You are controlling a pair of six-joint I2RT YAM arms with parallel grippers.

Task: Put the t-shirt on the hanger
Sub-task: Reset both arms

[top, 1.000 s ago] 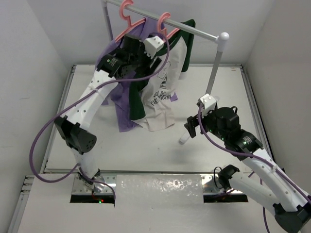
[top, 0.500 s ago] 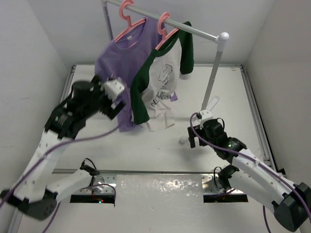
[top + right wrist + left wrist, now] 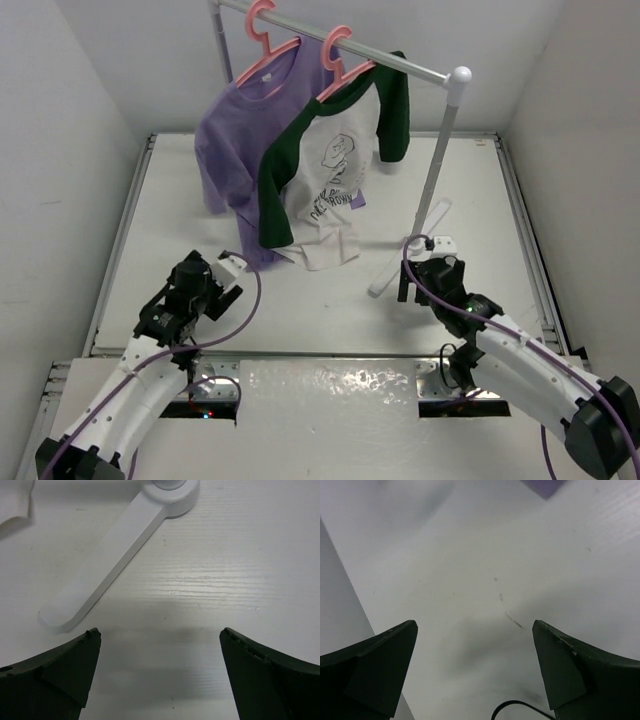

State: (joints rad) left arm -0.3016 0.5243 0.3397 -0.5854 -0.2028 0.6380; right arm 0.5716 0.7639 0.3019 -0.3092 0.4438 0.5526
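Note:
The t-shirt (image 3: 335,170), white with dark green sleeves and a black chest print, hangs on the pink hanger (image 3: 340,62), whose hook is over the rail. My left gripper (image 3: 232,272) is open and empty, low over the table at the front left, well clear of the shirt. My right gripper (image 3: 422,283) is open and empty, low over the table near the rack's foot. In the left wrist view the gripper (image 3: 475,667) has only bare table between its jaws. In the right wrist view the gripper (image 3: 160,672) is the same.
A purple t-shirt (image 3: 240,130) hangs on a second pink hanger (image 3: 262,40) left of the task shirt. The white rack pole (image 3: 440,150) stands right of centre; its foot (image 3: 395,262) lies on the table and shows in the right wrist view (image 3: 115,555). White walls enclose the table.
My left arm let go at the shirt and dropped down to the front left of the table. My right arm drew back and lower. The shirt now hangs free and spread.

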